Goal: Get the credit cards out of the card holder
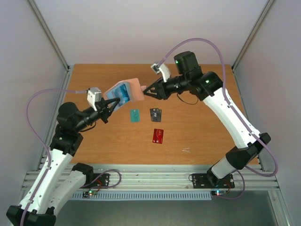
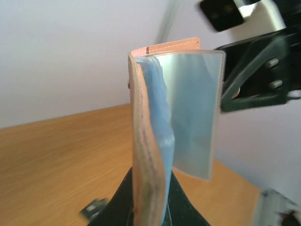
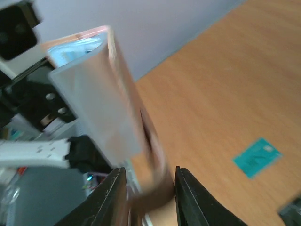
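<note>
In the right wrist view the holder (image 3: 94, 94) is smeared by motion, so a pinch by the right gripper (image 3: 149, 176) cannot be confirmed, and a black card (image 3: 292, 214) right of the fingers is cut off by the corner. In the left wrist view the holder's bottom is cut off between the fingers of the left gripper (image 2: 149, 190), and a dark item (image 2: 92, 208) left of them is blurred.

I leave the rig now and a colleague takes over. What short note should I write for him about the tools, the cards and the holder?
Left tool: shut on the card holder, held open above the table.
Right tool: jaws either side of the holder's other edge; grip unclear.
Done: teal card, two black cards and red card lie on the table.
To do: a blue patch shows inside the holder, perhaps the last card; take it out.
</note>
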Robot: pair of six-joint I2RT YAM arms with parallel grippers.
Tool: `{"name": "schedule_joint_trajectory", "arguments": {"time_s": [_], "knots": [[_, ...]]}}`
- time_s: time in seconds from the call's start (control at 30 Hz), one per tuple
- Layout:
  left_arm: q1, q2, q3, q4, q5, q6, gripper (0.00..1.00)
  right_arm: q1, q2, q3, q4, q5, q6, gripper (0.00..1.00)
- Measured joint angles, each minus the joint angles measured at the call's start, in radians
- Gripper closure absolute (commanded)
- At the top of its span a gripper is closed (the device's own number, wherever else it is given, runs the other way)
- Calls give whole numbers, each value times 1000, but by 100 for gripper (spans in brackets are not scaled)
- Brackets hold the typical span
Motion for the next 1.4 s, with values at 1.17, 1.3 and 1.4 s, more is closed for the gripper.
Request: {"name": "schedule_joint_trajectory", "arguments": {"time_s": [1.17, 1.3, 1.4], "knots": [[92, 3, -83, 150, 158, -273, 100, 55, 138, -7, 152, -82, 166, 68], [92, -1, -83, 201, 200, -307, 100, 48, 136, 13, 137, -121, 150, 77], [92, -1, -83, 220, 216, -322, 100, 48, 136, 25, 130, -158, 140, 83]]}}
